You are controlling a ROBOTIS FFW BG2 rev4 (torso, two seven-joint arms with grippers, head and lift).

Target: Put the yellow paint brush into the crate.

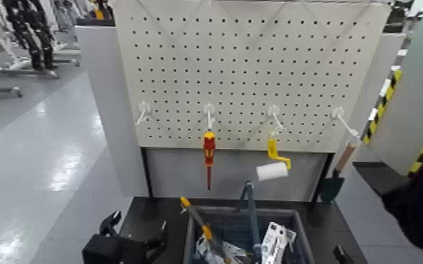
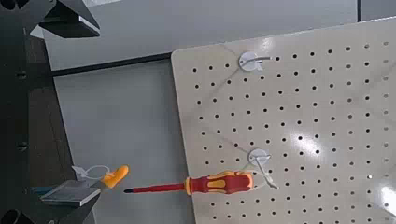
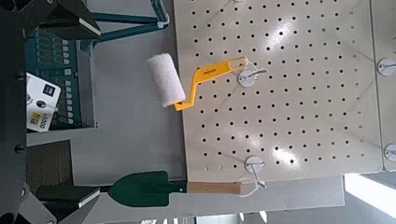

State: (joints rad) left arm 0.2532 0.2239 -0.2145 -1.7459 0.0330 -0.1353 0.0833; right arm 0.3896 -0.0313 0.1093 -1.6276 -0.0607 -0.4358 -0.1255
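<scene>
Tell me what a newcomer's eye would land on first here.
Likely first is the pale perforated pegboard filling the middle, with a red-and-yellow screwdriver and a white roller with a yellow handle hanging from its hooks. Next, below them, the dark grey plastic crate, where a slim yellow-orange brush handle leans up over the rim.

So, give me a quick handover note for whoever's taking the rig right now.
Left gripper: open, empty, just left of the crate.
Right gripper: open, empty, right of the crate.
Brush: in the crate, handle sticking up over the rim, bristles not visible.
Done: brush placed and released.
Left: probably just backing the left arm away.
</scene>
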